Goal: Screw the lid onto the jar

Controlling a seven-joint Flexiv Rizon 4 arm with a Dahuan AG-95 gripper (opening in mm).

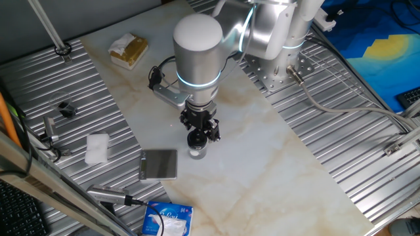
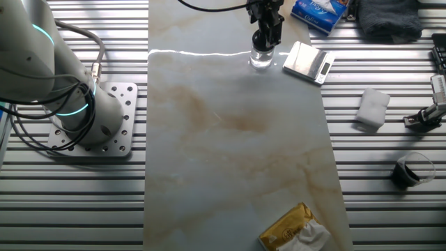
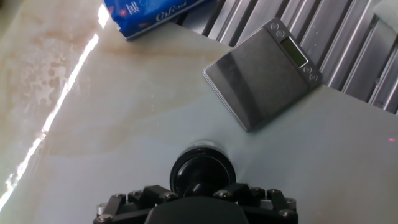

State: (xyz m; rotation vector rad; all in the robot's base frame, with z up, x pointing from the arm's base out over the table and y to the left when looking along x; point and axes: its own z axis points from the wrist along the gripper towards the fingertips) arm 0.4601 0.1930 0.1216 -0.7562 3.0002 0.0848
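The jar (image 1: 197, 151) is standing on the desk (image 1: 262, 151), with the lid (image 3: 203, 173) sitting on top of it and the tool (image 1: 199, 130) reaching down onto the lid from directly above. In the hand view, a flat scale (image 3: 263, 72) is lying on the desk just beyond the jar to the right, and a tissue packet (image 3: 152, 14) is lying farther off, beyond it to the left.
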